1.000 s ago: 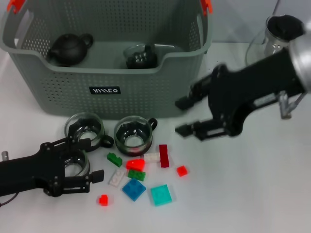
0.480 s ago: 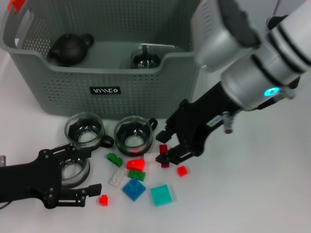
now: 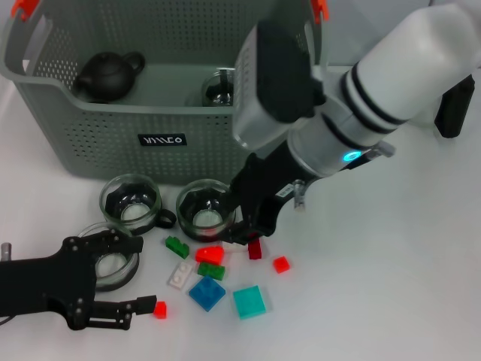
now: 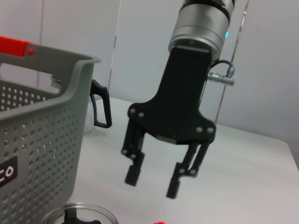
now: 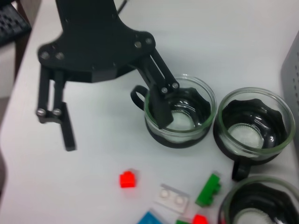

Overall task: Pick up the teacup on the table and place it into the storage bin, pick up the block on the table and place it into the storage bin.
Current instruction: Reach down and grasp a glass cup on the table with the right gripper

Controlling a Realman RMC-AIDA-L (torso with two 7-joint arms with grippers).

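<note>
Right gripper [image 3: 242,229]: fingers apart, low over the blocks [image 3: 211,254] beside a teacup [image 3: 204,207]; it had best straddle one block only. Left gripper [image 3: 128,274]: open, one finger above another teacup [image 3: 113,259]. Bin [image 3: 113,143]: behind both.

The storage bin [image 3: 161,113] across the upper left of the head view is grey-green, perforated with small holes, with orange handle clips [image 3: 22,7] and a black label [image 3: 162,140] lettered in white. Below it, the clear glass teacups [image 3: 131,199] have black inserts. The blocks [image 3: 210,254] at lower centre are red, green, white, blue and turquoise. Both grippers are black; the right arm [image 3: 391,83] is white with black bands.
</note>
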